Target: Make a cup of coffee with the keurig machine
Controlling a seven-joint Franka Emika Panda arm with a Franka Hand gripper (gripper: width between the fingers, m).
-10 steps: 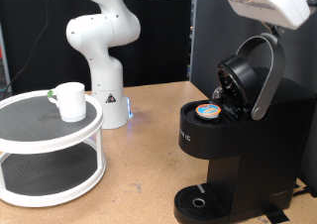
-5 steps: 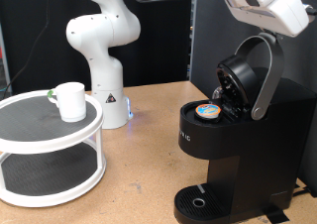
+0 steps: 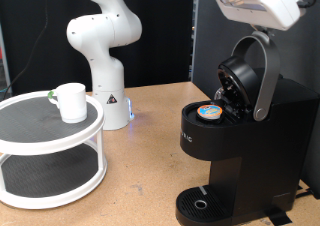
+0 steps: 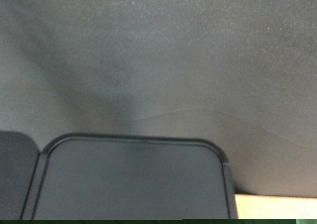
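The black keurig machine (image 3: 240,161) stands at the exterior view's right with its lid raised. Its silver-grey lid handle (image 3: 266,76) points up. A small pod with a tan-and-blue top (image 3: 210,112) sits in the open chamber. The gripper's white hand (image 3: 255,2) is at the exterior view's top right, its fingers against the top of the lid handle. The white cup (image 3: 71,101) stands upright on a white round two-tier stand (image 3: 40,151) at the exterior view's left, far from the gripper. The wrist view shows only a blurred grey surface and a dark rounded panel (image 4: 134,179).
The arm's white base (image 3: 104,61) stands behind the stand, on the wooden table (image 3: 140,171). The machine's round drip base (image 3: 203,203) has nothing on it. A dark panel rises behind the machine.
The hand has moved slightly down against the lid handle. The cup, pod and machine body have not moved, but the lid handle has tipped slightly left.
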